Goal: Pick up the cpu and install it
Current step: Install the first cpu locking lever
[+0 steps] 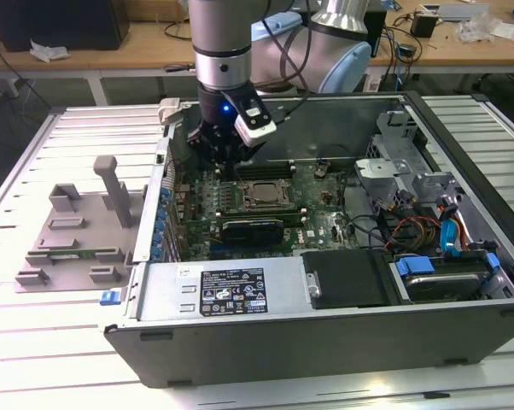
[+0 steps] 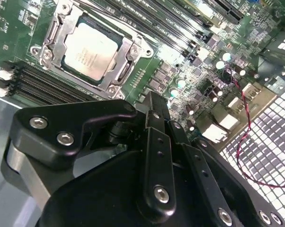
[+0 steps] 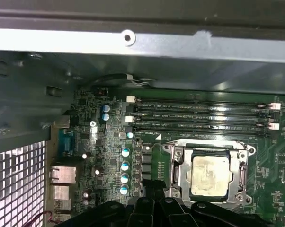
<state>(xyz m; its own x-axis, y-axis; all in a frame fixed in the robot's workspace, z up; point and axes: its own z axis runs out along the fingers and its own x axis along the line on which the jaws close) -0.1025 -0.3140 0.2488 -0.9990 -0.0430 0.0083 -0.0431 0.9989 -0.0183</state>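
The cpu [image 3: 209, 176] lies flat in the socket [image 3: 176, 171], about the middle of the board [image 1: 318, 184], inside the case [image 1: 240, 335] on the bench [image 1: 35, 342]. The end effector [image 1: 225, 158] hovers over the board near the socket, closed w/ nothing in it, apart from the cpu. I judge the chip light, thin and stiff; the metal top is smooth, so prob. slippery, and the underside contacts fragile. Best hold: two opposite edges, kept level, w/o pressing the top. The socket frame sits close around it, so little room.

Silver cpu [image 2: 91, 51], green motherboard [image 2: 180, 64], black hand [image 2: 154, 106].
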